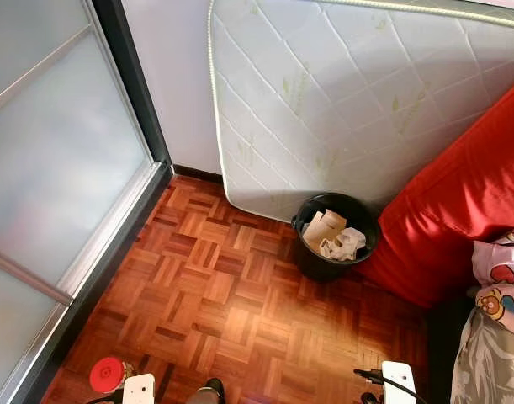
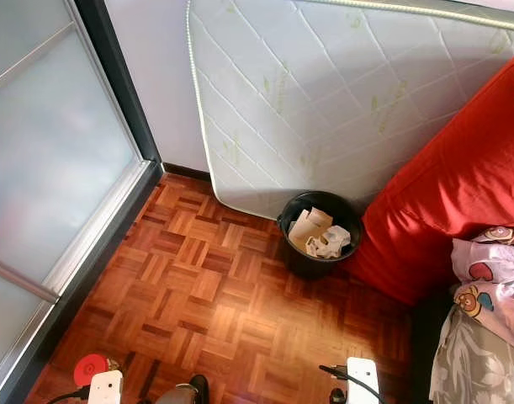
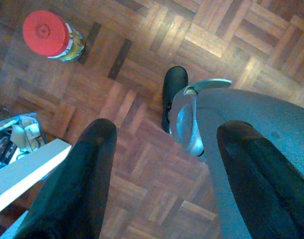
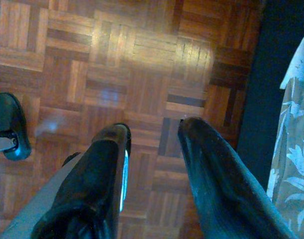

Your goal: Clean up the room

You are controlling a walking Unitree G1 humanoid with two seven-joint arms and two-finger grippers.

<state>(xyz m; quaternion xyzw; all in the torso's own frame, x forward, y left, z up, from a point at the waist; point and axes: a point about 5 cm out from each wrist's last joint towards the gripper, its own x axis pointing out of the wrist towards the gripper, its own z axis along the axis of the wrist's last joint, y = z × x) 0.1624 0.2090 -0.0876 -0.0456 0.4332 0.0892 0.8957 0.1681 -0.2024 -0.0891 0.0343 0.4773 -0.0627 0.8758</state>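
Head view: black bin (image 1: 334, 238) holding crumpled paper (image 1: 332, 236), well ahead of both grippers; red-lidded jar (image 1: 108, 374) partly cut off. Left wrist: left gripper (image 3: 164, 137) released, empty, jar beyond its fingertips. Right wrist: right gripper (image 4: 154, 132) released above parquet floor (image 4: 142, 64).

Bedroom in a home. Evidence: parquet floor (image 1: 214, 295); white quilted mattress (image 1: 341, 93) stood on edge against the wall; red bedding (image 1: 458, 210) beside it; cartoon-print cloth (image 1: 500, 282) and grey leaf-print cloth (image 1: 492, 362) at the bed's edge; black bin (image 1: 334, 236) holding crumpled paper, on the floor against the mattress; frosted sliding door (image 1: 55, 168) with dark frame.
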